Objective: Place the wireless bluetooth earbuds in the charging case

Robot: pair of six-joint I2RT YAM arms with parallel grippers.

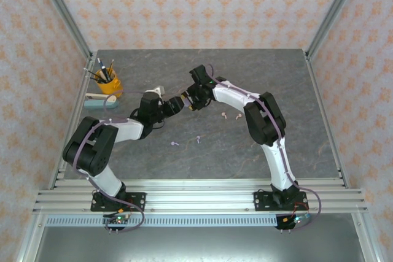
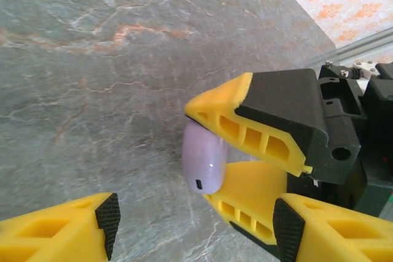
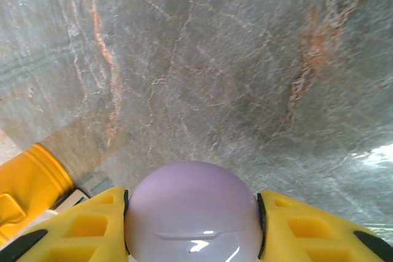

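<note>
My right gripper [image 3: 192,208] is shut on a round lilac charging case [image 3: 193,213], its yellow fingers pressing both sides. In the left wrist view the same case [image 2: 204,159] hangs above the stone table, pinched by the right gripper's fingers [image 2: 258,133]. My left gripper [image 2: 196,228] stands open just beside it, with nothing between its black pads. Both grippers meet at the table's middle, left [image 1: 174,107] and right [image 1: 188,100]. Two salmon-pink earbuds [image 1: 231,116] lie right of them. Two lilac earbuds [image 1: 186,142] lie nearer the arms.
A yellow cup of pens [image 1: 110,82] stands at the far left, with a teal and white item [image 1: 98,101] beside it. A small white part of the arm sits behind the left gripper. Metal posts and patterned walls border the table [image 1: 276,78].
</note>
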